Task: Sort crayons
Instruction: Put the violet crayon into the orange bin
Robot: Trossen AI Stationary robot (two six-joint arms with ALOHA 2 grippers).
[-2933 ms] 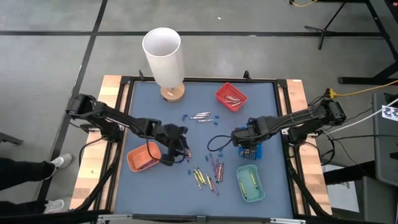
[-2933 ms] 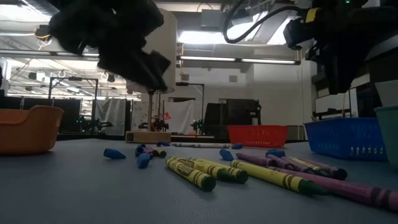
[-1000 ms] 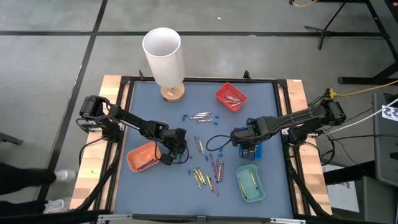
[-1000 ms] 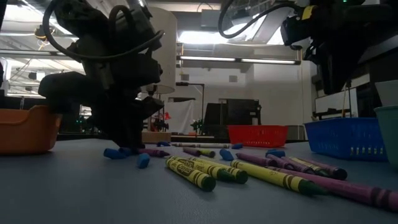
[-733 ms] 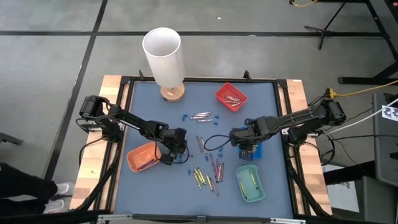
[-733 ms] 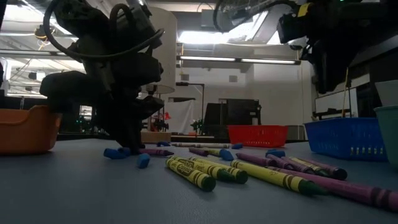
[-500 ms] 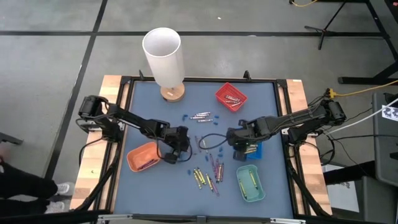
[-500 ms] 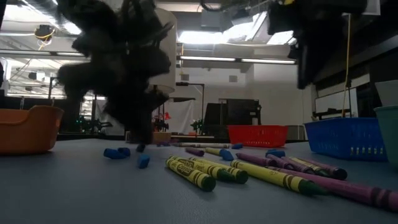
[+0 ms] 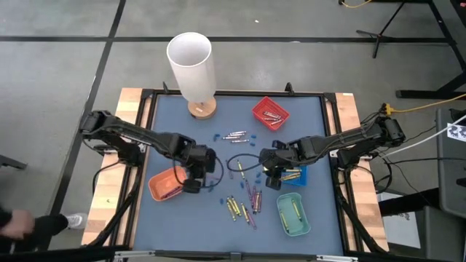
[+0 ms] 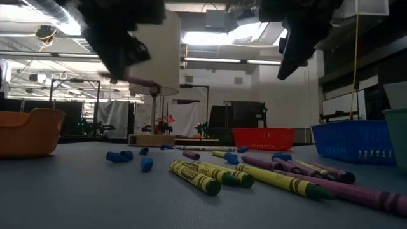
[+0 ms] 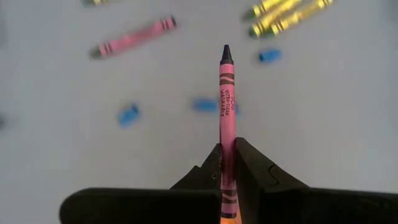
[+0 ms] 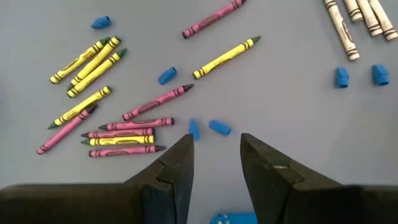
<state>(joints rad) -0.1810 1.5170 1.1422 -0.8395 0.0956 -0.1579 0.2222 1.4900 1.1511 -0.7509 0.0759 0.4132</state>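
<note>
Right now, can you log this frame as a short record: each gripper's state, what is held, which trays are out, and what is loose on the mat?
left gripper: shut on pink crayon, lifted off the mat, beside the orange tray
right gripper: open, empty, above loose crayons near mid-table
trays: orange tray, red tray, blue tray, teal tray
loose crayons: pink and yellow, scattered on the mat; pale ones lie farther back
other: small blue bits, white cylinder on a wooden base
</note>
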